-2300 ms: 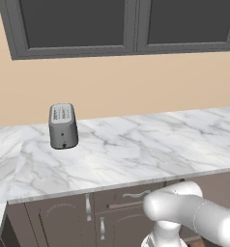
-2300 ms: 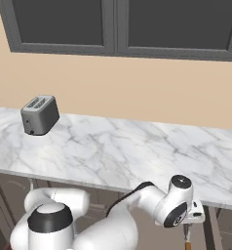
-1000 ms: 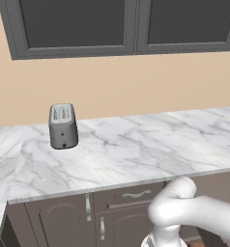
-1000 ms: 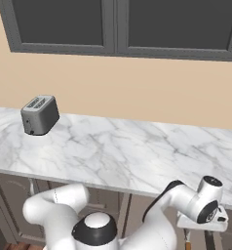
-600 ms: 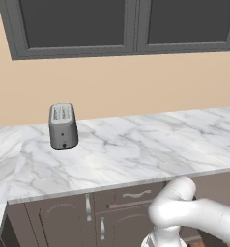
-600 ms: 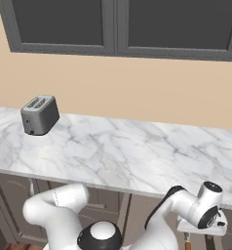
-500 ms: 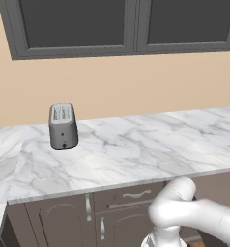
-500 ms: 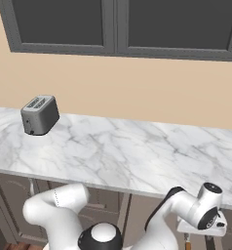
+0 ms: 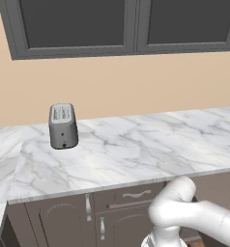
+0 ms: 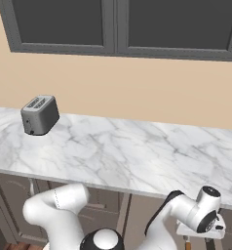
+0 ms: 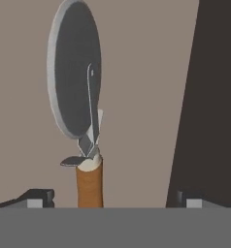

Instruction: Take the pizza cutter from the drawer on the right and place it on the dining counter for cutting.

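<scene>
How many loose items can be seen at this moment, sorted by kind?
Appliances: 1, the toaster on the marble top.
Utensils: 1, the pizza cutter, its brown handle between the fingertips of the gripper, lying on the drawer floor.
Total: 2.

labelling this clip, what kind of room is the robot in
A home kitchen, rendered in simulation. A toaster stands on a marble counter above grey-brown cabinets, with dark wall cabinets overhead. In the hand view, a pizza cutter lies in a drawer.
</scene>
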Controlling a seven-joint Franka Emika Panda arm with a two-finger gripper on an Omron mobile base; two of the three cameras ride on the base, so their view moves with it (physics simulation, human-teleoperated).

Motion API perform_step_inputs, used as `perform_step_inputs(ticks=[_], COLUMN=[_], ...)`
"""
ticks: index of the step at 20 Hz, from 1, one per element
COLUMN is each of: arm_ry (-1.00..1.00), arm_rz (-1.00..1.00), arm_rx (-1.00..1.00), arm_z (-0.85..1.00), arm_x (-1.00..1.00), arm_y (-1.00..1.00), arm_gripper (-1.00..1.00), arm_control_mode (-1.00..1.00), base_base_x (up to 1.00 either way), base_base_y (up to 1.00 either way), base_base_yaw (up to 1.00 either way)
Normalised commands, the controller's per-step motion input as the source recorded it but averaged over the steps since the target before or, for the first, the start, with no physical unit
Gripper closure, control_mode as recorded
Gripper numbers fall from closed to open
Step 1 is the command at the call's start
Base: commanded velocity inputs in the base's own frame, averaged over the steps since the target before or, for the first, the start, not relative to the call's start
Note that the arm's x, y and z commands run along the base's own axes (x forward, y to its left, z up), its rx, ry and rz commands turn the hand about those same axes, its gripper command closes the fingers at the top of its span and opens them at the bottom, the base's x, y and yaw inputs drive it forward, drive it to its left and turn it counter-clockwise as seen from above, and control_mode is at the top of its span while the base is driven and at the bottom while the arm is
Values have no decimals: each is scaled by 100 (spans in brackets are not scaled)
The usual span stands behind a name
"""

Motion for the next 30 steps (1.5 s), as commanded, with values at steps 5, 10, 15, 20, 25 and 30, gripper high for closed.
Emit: perform_step_inputs(ticks=[5, 10, 15, 20, 25, 30], arm_ry=[0, 0, -1, 0, -1, 0], arm_rz=[0, 0, 0, 0, 0, 0], arm_rx=[0, 0, 0, 0, 0, 0], arm_z=[0, 0, 0, -1, -15, -25], arm_x=[0, 0, -1, -2, 0, 0], arm_y=[0, 2, 14, 16, 0, 1], arm_gripper=[-100, -100, -100, -100, -100, -100], arm_control_mode=[-100, -100, -100, -100, -100, -100], base_base_x=[0, 0, 0, 0, 0, 0], base_base_y=[0, 0, 0, 0, 0, 0], base_base_yaw=[0, 0, 0, 0, 0, 0])
